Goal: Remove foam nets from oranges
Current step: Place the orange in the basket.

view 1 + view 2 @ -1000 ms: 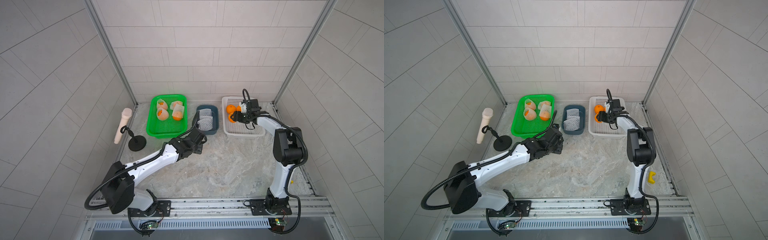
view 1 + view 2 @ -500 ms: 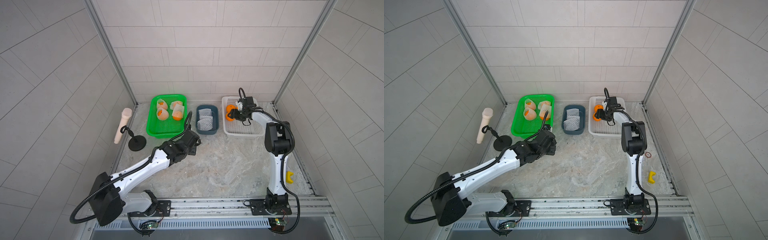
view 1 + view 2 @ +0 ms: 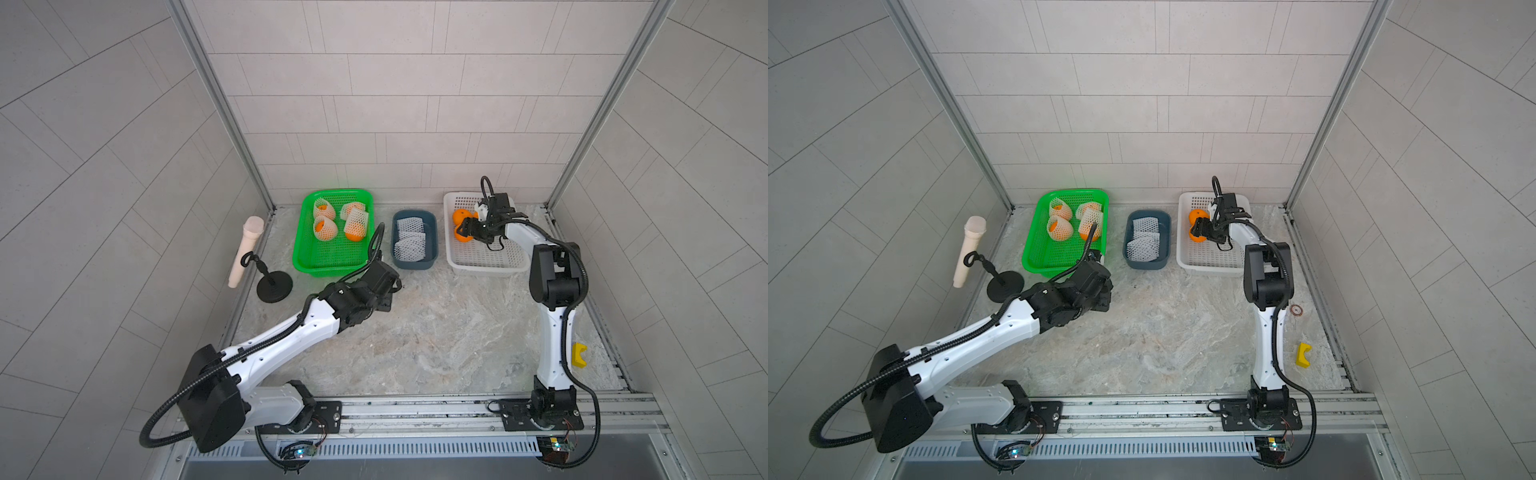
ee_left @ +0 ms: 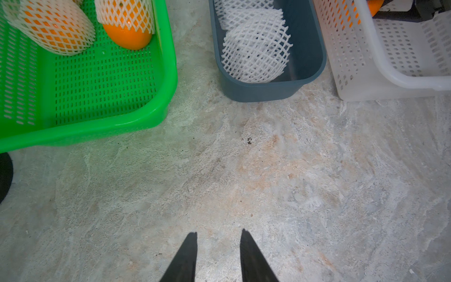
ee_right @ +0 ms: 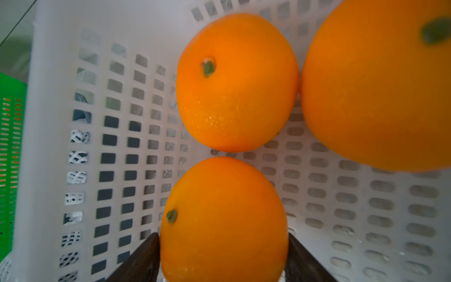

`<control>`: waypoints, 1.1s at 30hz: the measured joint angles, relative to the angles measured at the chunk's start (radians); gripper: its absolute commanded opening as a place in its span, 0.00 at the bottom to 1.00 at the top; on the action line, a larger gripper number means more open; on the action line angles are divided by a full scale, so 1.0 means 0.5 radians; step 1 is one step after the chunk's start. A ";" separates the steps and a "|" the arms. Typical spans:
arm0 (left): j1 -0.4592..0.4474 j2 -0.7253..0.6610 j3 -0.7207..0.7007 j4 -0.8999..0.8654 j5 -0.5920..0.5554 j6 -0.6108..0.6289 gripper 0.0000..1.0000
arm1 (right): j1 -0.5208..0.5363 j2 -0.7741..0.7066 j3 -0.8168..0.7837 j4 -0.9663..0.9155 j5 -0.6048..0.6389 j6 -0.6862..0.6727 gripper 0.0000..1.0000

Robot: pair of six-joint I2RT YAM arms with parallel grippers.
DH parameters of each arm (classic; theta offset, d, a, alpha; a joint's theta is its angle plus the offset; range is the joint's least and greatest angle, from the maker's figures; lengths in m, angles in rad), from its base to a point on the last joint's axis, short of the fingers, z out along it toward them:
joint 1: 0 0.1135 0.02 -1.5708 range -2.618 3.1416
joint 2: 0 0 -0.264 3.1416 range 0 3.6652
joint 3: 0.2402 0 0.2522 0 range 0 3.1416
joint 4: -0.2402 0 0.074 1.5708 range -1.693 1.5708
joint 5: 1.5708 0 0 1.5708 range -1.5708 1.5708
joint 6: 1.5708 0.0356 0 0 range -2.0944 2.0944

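Observation:
Several oranges in foam nets [image 3: 324, 228] lie in the green basket [image 3: 328, 266]; two of them [image 4: 51, 26] show in the left wrist view. Loose foam nets [image 3: 409, 239] fill the blue bin [image 4: 314, 61]. Three bare oranges sit in the white basket [image 3: 486, 257]. One orange [image 5: 223, 214] rests between the fingers of my right gripper [image 5: 223, 235], which stands open close beside it, with a thin gap on one side. My left gripper [image 4: 219, 233] hangs open and empty over bare table, in front of the gap between the green basket and the blue bin.
A cream microphone [image 3: 247, 249] leans on a black round stand [image 3: 274, 286] at the left edge. A yellow block [image 3: 579, 355] lies near the right wall, and a small ring [image 3: 1296, 309] lies beside the right arm.
My left arm has drawn back from the blue bin toward the front. My right gripper's jaws have spread apart around the orange in the white basket.

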 measured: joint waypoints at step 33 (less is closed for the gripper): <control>0.000 0.000 0.000 -0.017 0.000 0.000 0.34 | -0.021 0.093 0.019 0.137 -0.145 0.150 0.78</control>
